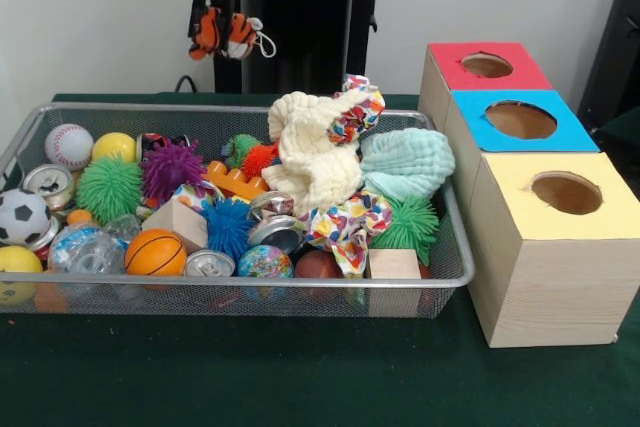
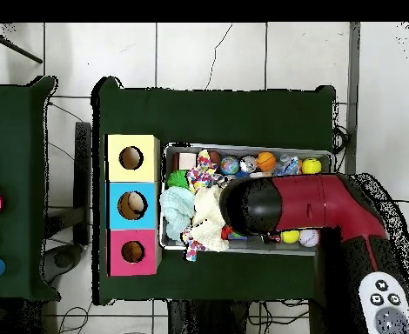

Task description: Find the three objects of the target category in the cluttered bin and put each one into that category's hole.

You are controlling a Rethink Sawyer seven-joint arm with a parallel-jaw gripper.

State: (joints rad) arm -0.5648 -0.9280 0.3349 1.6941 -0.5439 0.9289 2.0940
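The cluttered bin (image 1: 240,108) is a wide wire-mesh basket on the green table; it also shows in the overhead view (image 2: 243,146). My gripper (image 1: 222,29) hangs high above the bin's back edge, shut on a small orange, white and black plush toy (image 1: 209,35) with a white loop dangling from it. In the overhead view the red arm's head (image 2: 251,207) covers the gripper. The red-topped box's hole (image 1: 487,65) is at the far right, and at the lower left in the overhead view (image 2: 132,252). I see no other plush toy among the clutter.
The blue-topped box (image 1: 520,120) and yellow-topped box (image 1: 566,192) stand in a row with the red one. The bin holds a cream knitted cloth (image 1: 312,152), a mint cloth (image 1: 405,162), spiky balls, sports balls, cans and wooden blocks. A second table (image 2: 8,187) stands beside the boxes.
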